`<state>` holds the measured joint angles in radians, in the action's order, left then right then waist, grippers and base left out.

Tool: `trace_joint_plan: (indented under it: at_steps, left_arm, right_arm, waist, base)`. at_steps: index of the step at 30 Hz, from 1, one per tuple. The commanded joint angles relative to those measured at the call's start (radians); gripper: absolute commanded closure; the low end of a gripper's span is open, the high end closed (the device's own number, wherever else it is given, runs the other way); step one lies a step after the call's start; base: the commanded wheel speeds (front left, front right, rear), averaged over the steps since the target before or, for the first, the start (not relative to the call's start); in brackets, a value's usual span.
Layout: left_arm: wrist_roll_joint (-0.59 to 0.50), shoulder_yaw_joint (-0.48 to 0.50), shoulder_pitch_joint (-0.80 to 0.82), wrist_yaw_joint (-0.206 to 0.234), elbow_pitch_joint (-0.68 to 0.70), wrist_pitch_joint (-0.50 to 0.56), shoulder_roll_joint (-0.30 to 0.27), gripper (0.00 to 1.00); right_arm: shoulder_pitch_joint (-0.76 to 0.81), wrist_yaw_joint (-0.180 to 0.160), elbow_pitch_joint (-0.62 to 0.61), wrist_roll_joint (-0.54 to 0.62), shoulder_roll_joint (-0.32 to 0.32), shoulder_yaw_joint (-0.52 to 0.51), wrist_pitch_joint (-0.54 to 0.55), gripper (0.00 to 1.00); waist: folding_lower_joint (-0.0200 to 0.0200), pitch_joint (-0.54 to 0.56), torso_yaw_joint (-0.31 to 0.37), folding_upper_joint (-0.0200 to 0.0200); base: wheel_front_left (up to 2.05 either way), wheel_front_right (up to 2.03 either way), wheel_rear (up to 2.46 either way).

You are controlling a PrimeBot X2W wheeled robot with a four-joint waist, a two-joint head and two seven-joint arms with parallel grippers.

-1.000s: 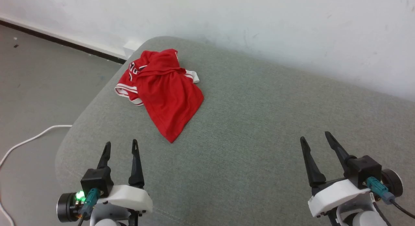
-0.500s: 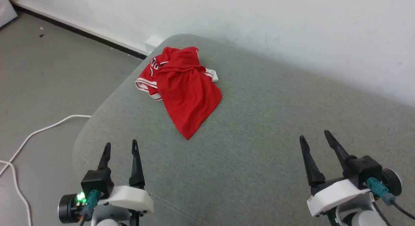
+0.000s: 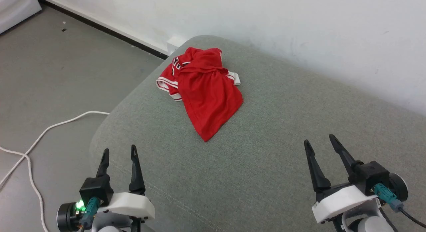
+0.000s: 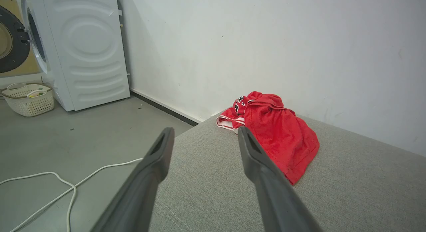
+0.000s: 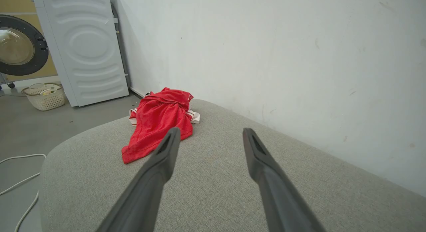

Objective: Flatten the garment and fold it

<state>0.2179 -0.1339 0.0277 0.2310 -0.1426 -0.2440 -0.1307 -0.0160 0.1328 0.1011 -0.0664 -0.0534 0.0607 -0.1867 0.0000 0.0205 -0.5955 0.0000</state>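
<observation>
one crumpled garment on grey cushion, print mostly bunched up (can't read it), left end effector and right end effector both open, empty

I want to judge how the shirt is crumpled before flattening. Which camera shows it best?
The head view: it looks down on the whole shirt, bunched on the grey cushion, striped trim visible. Both wrist views see it low and side-on, each with a gripper finger crossing part of it.
</observation>
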Motion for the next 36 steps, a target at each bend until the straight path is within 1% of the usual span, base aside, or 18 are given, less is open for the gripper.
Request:
trace_joint_plan:
  at_steps: [1, 5, 10, 13, 16, 20, 25, 29, 33, 36]
  left_arm:
    - [0.009, -0.005, 0.017, 0.009, -0.005, -0.009, -0.007, 0.00]
    - [0.018, -0.010, 0.019, 0.018, -0.007, -0.016, -0.014, 0.00]
    - [0.025, -0.013, 0.027, 0.013, -0.005, -0.014, -0.016, 0.00]
    - [0.042, -0.020, 0.069, -0.014, -0.004, -0.002, -0.020, 0.00]
    - [0.062, -0.022, 0.162, -0.048, -0.018, 0.024, -0.028, 0.00]
    - [0.105, -0.001, 0.337, -0.087, -0.074, 0.081, -0.042, 0.00]
    - [0.175, 0.042, 0.584, -0.144, -0.170, 0.159, -0.077, 0.00]
    - [0.225, 0.077, 0.756, -0.187, -0.248, 0.254, -0.136, 0.00]
    - [0.252, 0.097, 0.872, -0.205, -0.295, 0.365, -0.202, 0.00]
    - [0.284, 0.119, 0.924, -0.207, -0.331, 0.461, -0.243, 0.00]
  right_arm:
    - [-0.011, -0.002, 0.003, -0.009, 0.003, 0.001, -0.010, 0.00]
    - [-0.012, -0.002, 0.006, -0.013, 0.003, 0.003, -0.018, 0.00]
    - [-0.010, -0.002, 0.003, -0.015, 0.003, 0.000, -0.017, 0.00]
    - [-0.014, -0.002, -0.006, -0.009, 0.003, -0.002, -0.011, 0.00]
    - [-0.030, -0.002, -0.024, 0.012, 0.003, 0.004, 0.005, 0.00]
    - [-0.072, -0.002, -0.066, 0.052, 0.003, 0.021, 0.041, 0.00]
    - [-0.138, -0.002, -0.118, 0.103, 0.002, 0.041, 0.080, 0.00]
    - [-0.190, -0.002, -0.153, 0.117, -0.020, 0.058, 0.094, 0.00]
    - [-0.235, -0.002, -0.175, 0.113, -0.038, 0.060, 0.095, 0.00]
    - [-0.258, -0.002, -0.184, 0.109, -0.041, 0.056, 0.088, 0.00]
  waist:
    - [0.0000, 0.003, -0.010, 0.0000]
    - [0.0000, 0.004, -0.027, 0.0000]
    - [0.0000, -0.003, -0.032, 0.0000]
    - [0.0000, -0.022, -0.033, 0.0000]
    - [0.0000, -0.069, -0.016, 0.0000]
    - [0.0000, -0.185, 0.044, 0.0000]
    - [0.0000, -0.364, 0.145, 0.0000]
    - [0.0000, -0.494, 0.231, 0.0000]
    - [0.0000, -0.592, 0.305, 0.0000]
    - [0.0000, -0.645, 0.350, 0.0000]
  base:
    - [0.00, 0.00, 0.00]
    - [0.00, 0.00, 0.00]
    - [0.00, 0.00, 0.00]
    - [0.00, 0.00, 0.00]
    - [0.00, 0.00, 0.00]
    - [0.00, 0.00, 0.00]
    - [0.00, 0.00, 0.00]
    - [0.00, 0.00, 0.00]
    - [0.00, 0.00, 0.00]
    - [0.00, 0.00, 0.00]
